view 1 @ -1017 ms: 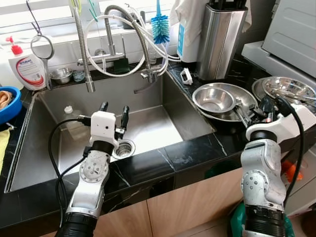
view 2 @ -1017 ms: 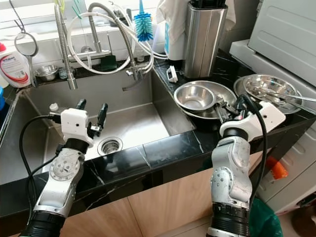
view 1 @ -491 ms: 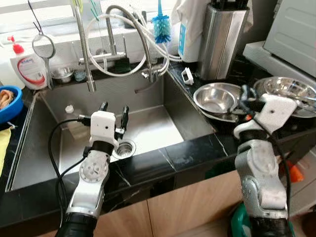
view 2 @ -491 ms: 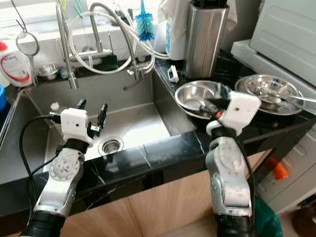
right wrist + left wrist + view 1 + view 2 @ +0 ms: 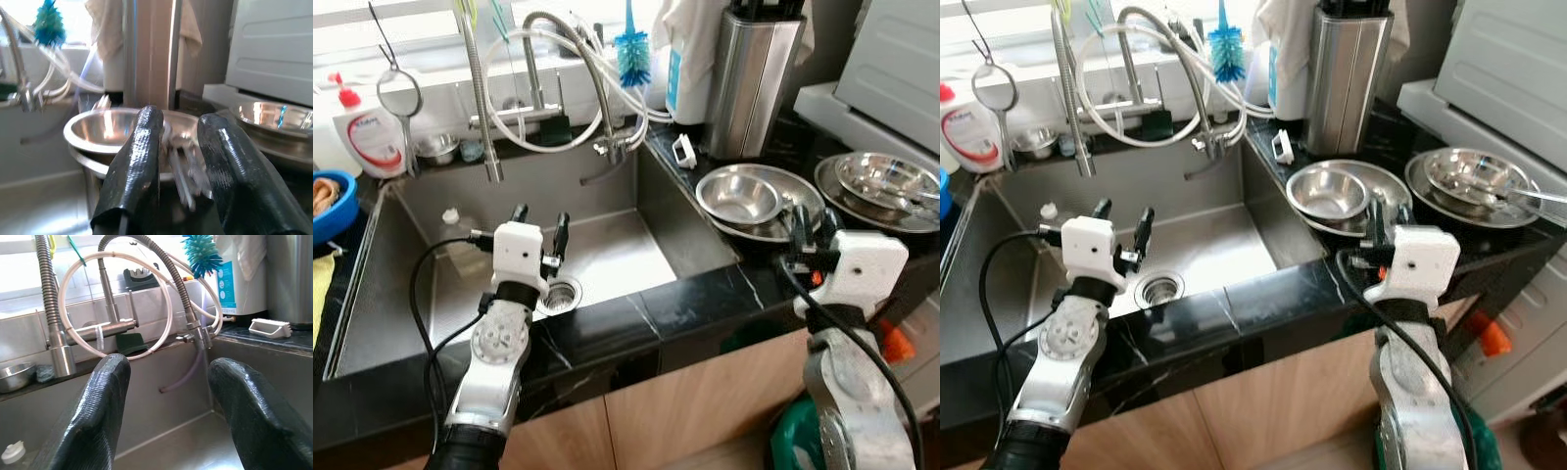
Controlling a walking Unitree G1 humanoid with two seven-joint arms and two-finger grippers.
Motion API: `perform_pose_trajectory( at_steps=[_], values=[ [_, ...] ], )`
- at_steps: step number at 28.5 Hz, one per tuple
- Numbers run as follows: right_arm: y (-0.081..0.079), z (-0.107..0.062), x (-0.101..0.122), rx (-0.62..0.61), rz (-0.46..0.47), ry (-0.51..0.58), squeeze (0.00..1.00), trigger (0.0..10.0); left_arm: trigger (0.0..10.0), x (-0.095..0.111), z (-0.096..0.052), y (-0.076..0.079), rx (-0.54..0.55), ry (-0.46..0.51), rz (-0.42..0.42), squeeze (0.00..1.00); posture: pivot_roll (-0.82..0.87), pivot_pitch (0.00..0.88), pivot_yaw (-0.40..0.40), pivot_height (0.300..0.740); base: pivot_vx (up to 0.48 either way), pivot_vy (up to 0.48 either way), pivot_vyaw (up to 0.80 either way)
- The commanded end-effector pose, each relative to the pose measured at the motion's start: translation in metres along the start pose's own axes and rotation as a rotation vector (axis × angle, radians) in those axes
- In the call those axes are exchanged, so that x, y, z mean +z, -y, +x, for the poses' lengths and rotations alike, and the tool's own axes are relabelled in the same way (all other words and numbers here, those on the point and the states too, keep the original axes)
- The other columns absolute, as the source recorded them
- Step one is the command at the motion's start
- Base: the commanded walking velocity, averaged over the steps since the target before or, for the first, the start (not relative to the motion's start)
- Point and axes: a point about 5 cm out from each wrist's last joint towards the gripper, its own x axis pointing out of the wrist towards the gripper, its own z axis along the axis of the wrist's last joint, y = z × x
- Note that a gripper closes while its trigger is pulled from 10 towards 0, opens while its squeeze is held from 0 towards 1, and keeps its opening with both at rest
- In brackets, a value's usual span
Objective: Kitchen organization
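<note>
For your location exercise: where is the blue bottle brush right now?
In the left eye view the blue bottle brush hangs above the back of the sink, right of the coiled faucet hoses and left of the tall steel canister.

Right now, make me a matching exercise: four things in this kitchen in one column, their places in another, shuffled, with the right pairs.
Things
1. blue bottle brush
2. steel bowl
3. left gripper
4. soap bottle

Places
A. over the sink basin, near the drain
B. on the black counter, right of the sink
C. hanging by the window, above the tap
D. on the ledge at the sink's far left

Pairs: 1-C, 2-B, 3-A, 4-D
</note>
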Motion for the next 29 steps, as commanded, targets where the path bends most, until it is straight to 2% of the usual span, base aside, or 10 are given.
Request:
perform_pose_trajectory(
  at_steps=[1,10,13,16,17,18,22,23,24,29],
  values=[
    [-0.004,-0.008,0.000,0.035,-0.015,-0.007,0.00,10.0,10.0,-0.002,-0.002,0.000,-0.006,-0.001,0.002,0.00,-0.13,0.000,0.061,0.740,0.000,0.000,0.00],
    [-0.004,-0.007,-0.005,0.040,0.002,-0.030,0.00,10.0,10.0,-0.002,-0.003,0.002,-0.014,-0.001,-0.001,0.00,-0.14,0.000,0.060,0.740,0.000,0.000,0.00],
    [-0.005,-0.006,-0.006,0.047,0.001,-0.027,0.00,7.5,10.0,-0.002,-0.002,0.002,-0.015,0.001,0.000,0.00,-0.14,0.000,0.060,0.740,0.000,0.000,0.00],
    [-0.007,-0.002,-0.003,0.048,-0.003,-0.017,0.62,10.0,10.0,-0.002,-0.002,0.001,-0.014,0.001,0.002,0.00,-0.14,0.000,0.060,0.740,0.000,0.000,0.00],
    [-0.009,-0.001,-0.002,0.062,0.009,-0.017,0.62,10.0,10.0,-0.002,-0.003,0.001,-0.015,0.000,0.002,0.00,-0.13,0.000,0.061,0.740,0.000,0.000,0.00],
    [-0.009,-0.001,-0.002,0.059,0.000,-0.019,0.00,10.0,10.0,-0.002,-0.003,0.001,-0.015,0.000,0.003,0.00,-0.13,0.000,0.061,0.740,0.000,0.000,0.00],
    [-0.008,0.001,-0.002,0.046,-0.017,-0.019,0.00,10.0,10.0,-0.002,-0.002,0.001,-0.016,0.002,0.002,0.00,-0.13,0.000,0.059,0.740,0.000,0.000,0.00],
    [-0.008,0.002,-0.002,0.046,0.001,-0.020,0.24,10.0,10.0,-0.002,-0.002,0.002,-0.017,0.002,0.002,0.00,-0.13,0.000,0.060,0.740,0.000,0.000,0.00],
    [-0.008,0.002,-0.002,0.048,0.018,-0.017,0.93,10.0,10.0,-0.002,-0.002,0.002,-0.017,0.002,0.003,0.00,-0.13,0.000,0.058,0.740,0.000,0.000,0.00],
    [-0.005,0.005,-0.007,0.030,-0.034,-0.082,1.00,10.0,10.0,-0.002,-0.002,0.001,-0.015,-0.002,0.006,0.00,-0.13,0.000,0.055,0.740,0.000,0.000,0.00]
  ],
)
